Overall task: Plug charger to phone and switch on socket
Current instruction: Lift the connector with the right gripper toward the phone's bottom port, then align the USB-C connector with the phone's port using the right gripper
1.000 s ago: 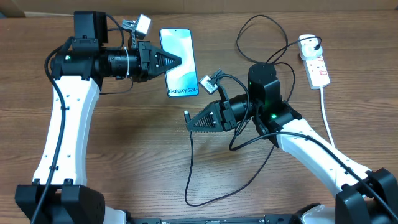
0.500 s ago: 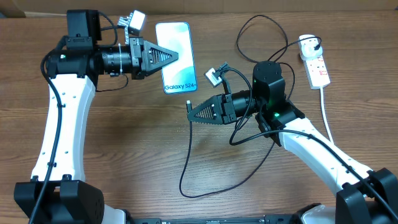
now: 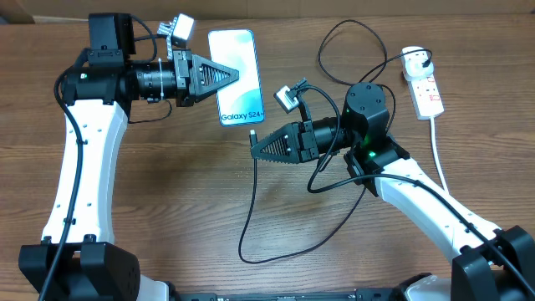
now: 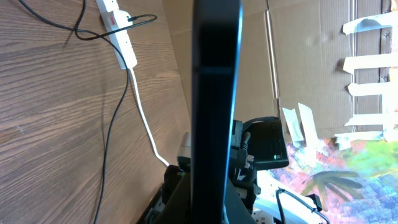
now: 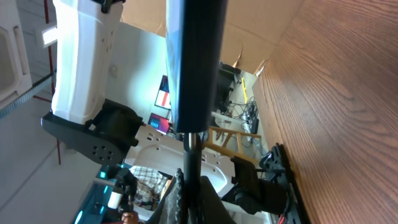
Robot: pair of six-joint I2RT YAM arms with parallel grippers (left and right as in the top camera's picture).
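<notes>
My left gripper [image 3: 239, 78] is shut on the phone [image 3: 236, 58], which it holds above the table with the light blue screen up. The left wrist view shows the phone [image 4: 215, 93] edge-on as a dark vertical bar between the fingers [image 4: 244, 200]. My right gripper [image 3: 254, 152] is shut on the charger [image 3: 253, 135] connector tip, just under the phone's lower edge. The connector [image 5: 192, 148] is just short of the phone's [image 5: 194, 62] bottom edge; it is not seated yet. The white socket [image 3: 428, 90] lies at the far right, a black plug [image 3: 416, 58] in it.
The charger's black cable [image 3: 251, 226] hangs from the connector, loops over the table front and runs under my right arm [image 3: 418, 196] to the socket. A thick white cord [image 3: 438, 155] leaves the socket toward the right front. Cardboard [image 4: 305, 37] stands behind the table.
The left gripper lifted the phone up and left, then held still. The right gripper carried the connector up and forward, closer to the phone's lower edge.
</notes>
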